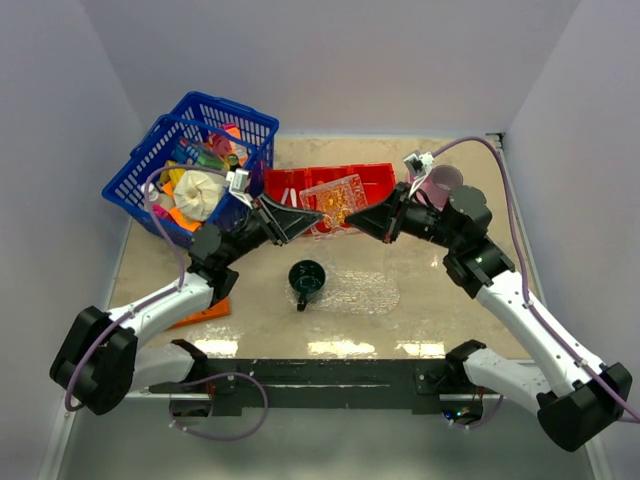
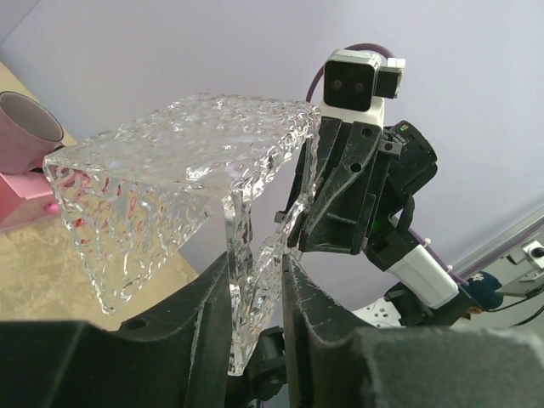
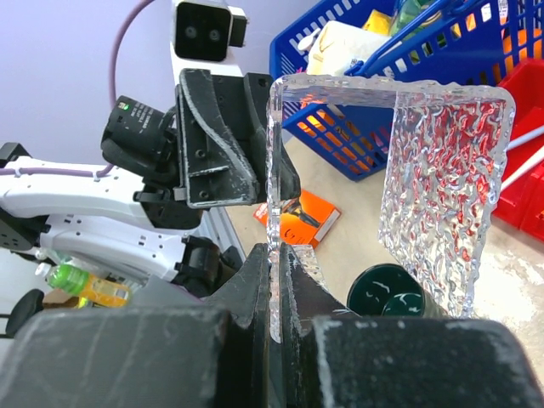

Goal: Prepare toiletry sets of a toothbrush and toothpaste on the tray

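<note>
On the table (image 1: 450,330) lies a clear, bumpy tray (image 1: 368,292).

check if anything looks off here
The clear bumpy box is off the table, tipped on edge in mid-air over the red bin, with the left gripper closing on a wall and the right gripper pinching one.

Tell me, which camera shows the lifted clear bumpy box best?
The left wrist view: the clear bumpy box fills it, several sides plain. The right wrist view shows two walls close up; the top view, a small patch.
</note>
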You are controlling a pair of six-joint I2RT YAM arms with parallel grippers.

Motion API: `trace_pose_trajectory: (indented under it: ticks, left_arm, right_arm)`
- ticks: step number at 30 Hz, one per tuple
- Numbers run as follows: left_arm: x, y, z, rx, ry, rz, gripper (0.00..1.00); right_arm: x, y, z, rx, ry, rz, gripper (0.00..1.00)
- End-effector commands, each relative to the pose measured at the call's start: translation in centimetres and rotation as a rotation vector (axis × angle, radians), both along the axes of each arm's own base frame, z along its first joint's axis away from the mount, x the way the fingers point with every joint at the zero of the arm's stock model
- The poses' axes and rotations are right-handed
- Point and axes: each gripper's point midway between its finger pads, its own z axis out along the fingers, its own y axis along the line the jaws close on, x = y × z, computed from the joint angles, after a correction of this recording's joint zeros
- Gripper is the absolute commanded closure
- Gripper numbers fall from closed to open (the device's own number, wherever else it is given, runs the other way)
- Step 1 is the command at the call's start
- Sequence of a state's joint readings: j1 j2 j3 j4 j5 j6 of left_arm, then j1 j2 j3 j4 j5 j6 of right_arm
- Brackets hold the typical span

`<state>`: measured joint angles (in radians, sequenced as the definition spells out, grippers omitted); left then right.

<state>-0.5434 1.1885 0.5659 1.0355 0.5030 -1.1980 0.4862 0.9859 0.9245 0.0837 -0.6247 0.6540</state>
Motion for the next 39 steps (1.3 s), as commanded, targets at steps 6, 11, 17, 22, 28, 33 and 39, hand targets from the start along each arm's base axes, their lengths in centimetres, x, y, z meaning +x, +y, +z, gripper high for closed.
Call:
trace_pose_trajectory:
  ticks: [6,11,17,22,28,33,39]
  left_arm:
    - [-1.5,0.4,2.3,-0.074,-0.093,-0.038,0.98]
    - [-1.1,0.2,1.4,-0.030,-0.097,-0.020,1.00]
    - [-0.3,-0.4,0.2,0.018,-0.091,-0.015,1.00]
    - [0.4,-0.9,-1.1,0.052,-0.057,-0.018,1.00]
    - [0.8,-1.2,-1.8,0.068,-0.039,-0.020,1.00]
    - [1.1,-2.3,-2.4,0.090,-0.019,-0.022,1.00]
    - [0.6,-4.2,-2.3,0.112,-0.031,-0.040,1.00]
  right_arm:
    - [-0.1,-0.3,0.4,-0.004,-0.035,-0.011,1.00]
    - [0.4,-0.7,-0.1,-0.038,-0.033,-0.050,0.94]
    - [1.6,-2.5,0.3,-0.132,-0.051,-0.174,0.59]
    - [2.7,-4.9,0.3,-0.242,-0.050,-0.306,0.41]
    - [4.0,-7.1,-1.4,-0.357,0.022,-0.433,0.44]
    - [4.5,-7.7,-2.4,-0.395,0.048,-0.475,0.48]
    - [4.6,-7.7,-3.5,-0.414,0.082,-0.481,0.50]
